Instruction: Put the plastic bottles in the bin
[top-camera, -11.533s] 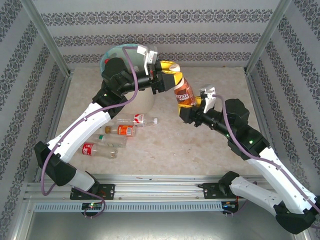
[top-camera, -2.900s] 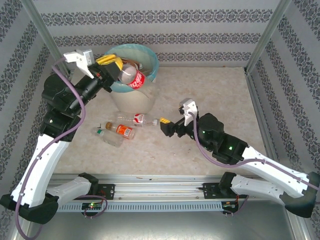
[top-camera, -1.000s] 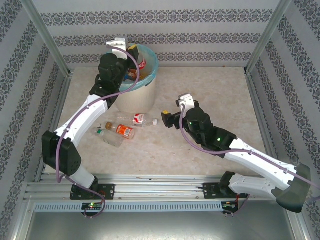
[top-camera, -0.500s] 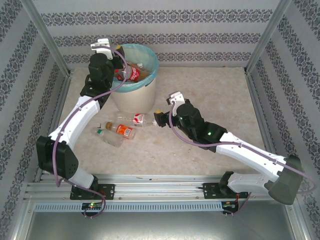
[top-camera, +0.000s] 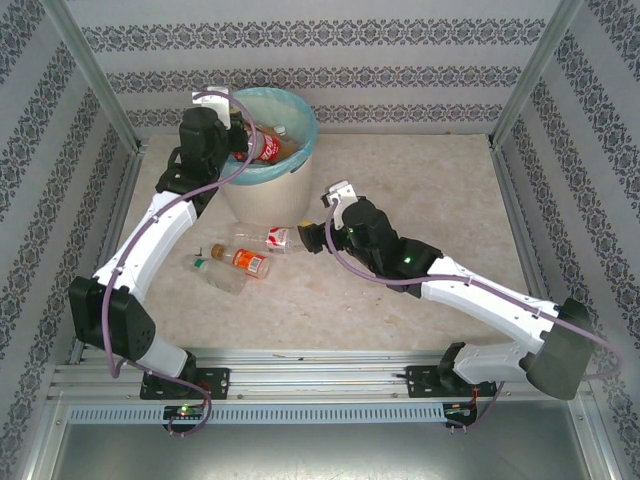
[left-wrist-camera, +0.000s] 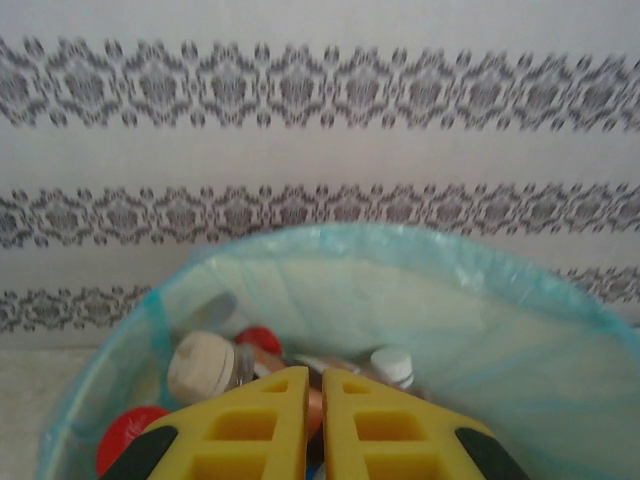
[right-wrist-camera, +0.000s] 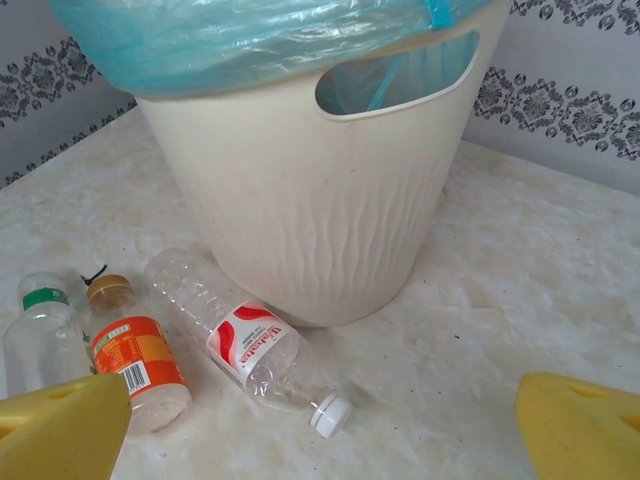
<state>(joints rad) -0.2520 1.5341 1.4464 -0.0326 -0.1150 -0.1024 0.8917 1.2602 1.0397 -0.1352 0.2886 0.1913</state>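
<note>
Three bottles lie on the table (top-camera: 420, 200) at the foot of the bin (top-camera: 262, 190), fanning from its 6 to its 7 o'clock. The white-cap bottle (top-camera: 283, 238) is nearest, and in the right wrist view its body (right-wrist-camera: 255, 350) runs just beside the bin's base (right-wrist-camera: 320, 200). The orange-label bottle (top-camera: 248, 261) is next to it, and the green-cap bottle (top-camera: 225, 278) is outermost. More bottles (top-camera: 268, 148) sit inside the bin, their caps (left-wrist-camera: 205, 365) showing low in the blue liner. The bin stands at the far left of the table, close to the back wall (top-camera: 400, 60) and near the left wall (top-camera: 40, 200), so you have little room at its 9 and 12 o'clock. Bare tabletop stretches from its 3 round to its 5 o'clock. Your right gripper (top-camera: 308, 236) is well above the table at 3 o'clock of the white-cap bottle with its jaws spread wide and holding nothing. In its wrist view (right-wrist-camera: 320, 400) the white cap lies between the two fingers, apart from both, and the other two bottles (right-wrist-camera: 130, 360) sit past the left finger (right-wrist-camera: 60, 430). Your left gripper (top-camera: 243, 140) is at the bin's rim at 9 o'clock. Its yellow fingers (left-wrist-camera: 255, 420) are pressed together with nothing between them, over the bottles inside.
</note>
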